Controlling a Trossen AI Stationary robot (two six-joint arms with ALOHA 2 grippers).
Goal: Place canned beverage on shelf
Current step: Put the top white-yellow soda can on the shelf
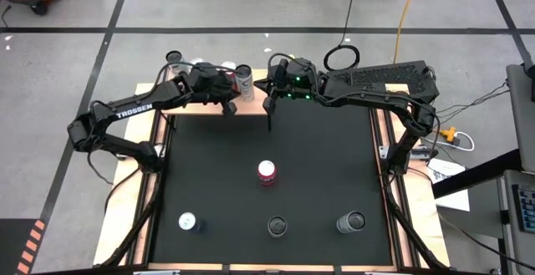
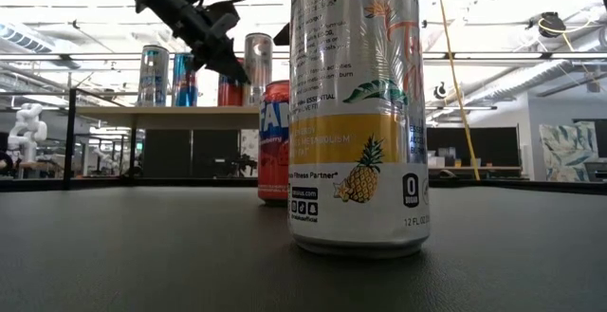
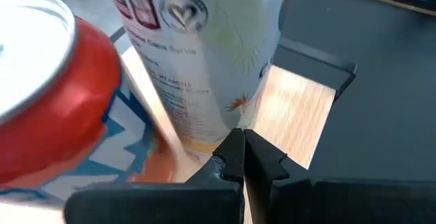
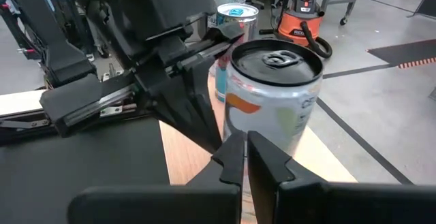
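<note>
Pale wood makes the shelf (image 1: 251, 101), a board on a thin black frame that stands at the far edge of the black mat (image 1: 318, 183). On the shelf several cans stand upright in a row, and at the end of the row is a silver can (image 1: 244, 80) with a dark top. The left gripper (image 1: 227, 106) is at the shelf, just beside this silver can, with its fingers pressed together and nothing between them. The right gripper (image 1: 270, 116) is also at the shelf, on the other side of the same can, and its fingers are closed and empty too. Away from the shelf, in the middle of the mat, stands a red can (image 1: 267, 171). Still farther from the shelf, along the near edge of the mat, three more cans stand apart from each other: a white-topped can (image 1: 187, 221), a pineapple can (image 1: 277, 226) and a grey can (image 1: 350, 221).
</note>
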